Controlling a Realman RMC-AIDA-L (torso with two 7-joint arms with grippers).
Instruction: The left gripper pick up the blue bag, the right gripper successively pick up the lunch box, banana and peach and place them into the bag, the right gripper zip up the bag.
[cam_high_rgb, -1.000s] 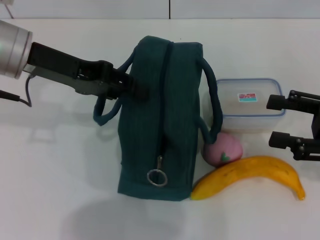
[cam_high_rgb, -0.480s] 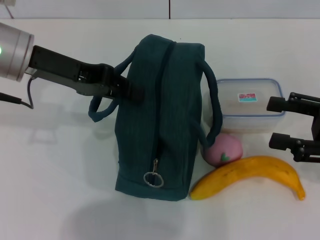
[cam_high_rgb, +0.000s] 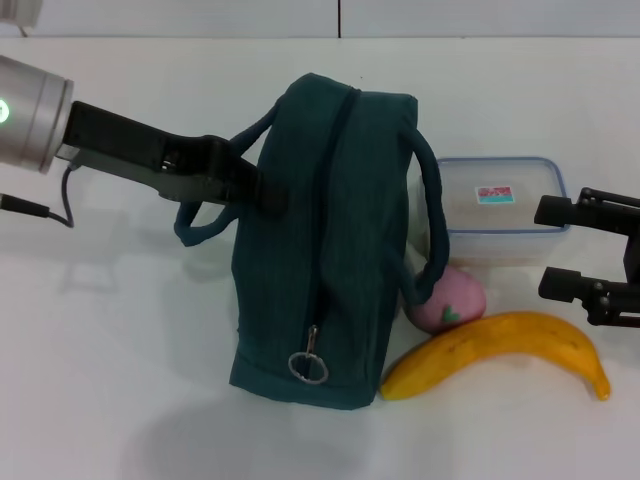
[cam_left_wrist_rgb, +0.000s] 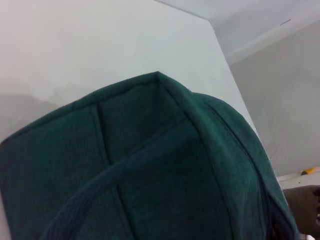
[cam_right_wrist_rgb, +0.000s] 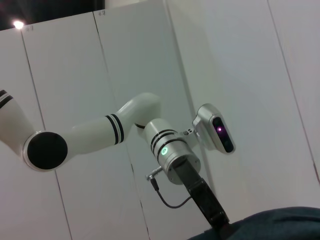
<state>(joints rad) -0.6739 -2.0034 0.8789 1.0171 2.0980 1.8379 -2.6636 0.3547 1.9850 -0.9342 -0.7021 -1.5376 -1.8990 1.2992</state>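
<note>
**Blue bag gripped at its near handle, lift not yet begun**

Blue bag (cam_high_rgb: 320, 250) is seen standing on the white table (cam_high_rgb: 120, 380), tilted slightly, with its zipper open and the ring pull (cam_high_rgb: 309, 366) lying near the front end. The left gripper (cam_high_rgb: 262, 187) is pinched on the bag's left handle (cam_high_rgb: 200, 222) where the strap meets the fabric; in the left wrist view only the bag's cloth (cam_left_wrist_rgb: 150, 165) and a strap are shown, so the exact bite is hidden.

For the step in hand, the hold is best kept firm on the strap, and the bag should be raised straight and slowly, so that the soft body is not dragged across the items beside it. The other handle (cam_high_rgb: 432, 225) droops over toward the pink peach (cam_high_rgb: 447, 298), which touches the bag's side; a sideways pull could roll it. The banana (cam_high_rgb: 500, 352) lies just in front of the peach, its tip close to the bag's front corner, and the lidded lunch box (cam_high_rgb: 497, 205) sits behind them.

Though the zipper is open, the slit will have to be spread before anything can be put inside.

The right gripper (cam_high_rgb: 575, 245) is held with its fingers spread, beside the lunch box, at the right edge of the table.
</note>
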